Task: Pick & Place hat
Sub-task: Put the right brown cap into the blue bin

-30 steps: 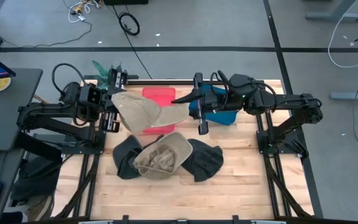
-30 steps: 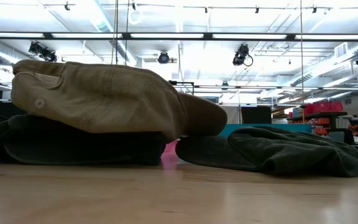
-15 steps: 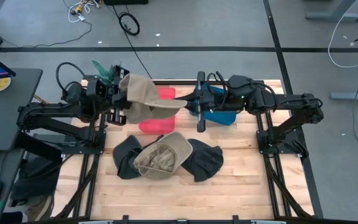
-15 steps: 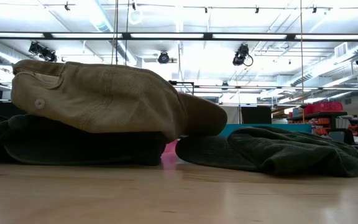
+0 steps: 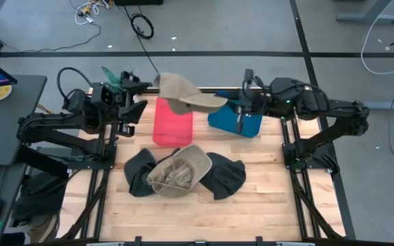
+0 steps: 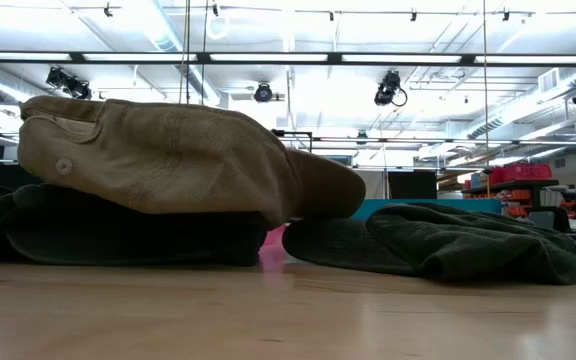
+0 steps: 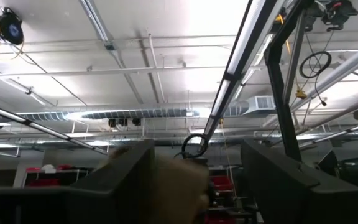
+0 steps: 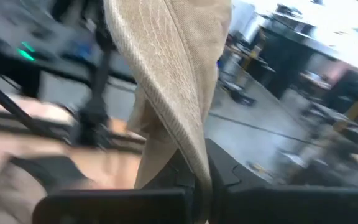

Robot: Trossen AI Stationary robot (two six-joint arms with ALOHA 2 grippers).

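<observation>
The right gripper (image 5: pixel 232 107) pinches the brim of a tan hat (image 5: pixel 183 94) and holds it up in the air, over the far end of the red bin (image 5: pixel 172 121). From the pile of hats (image 5: pixel 183 172) on the table (image 5: pixel 265 198), the held hat is at about twelve o'clock. The blue bin (image 5: pixel 237 123) sits at about three o'clock from the red bin. The left gripper (image 5: pixel 137 96) is just beside the hat, jaws spread; it seems not to touch it.
</observation>
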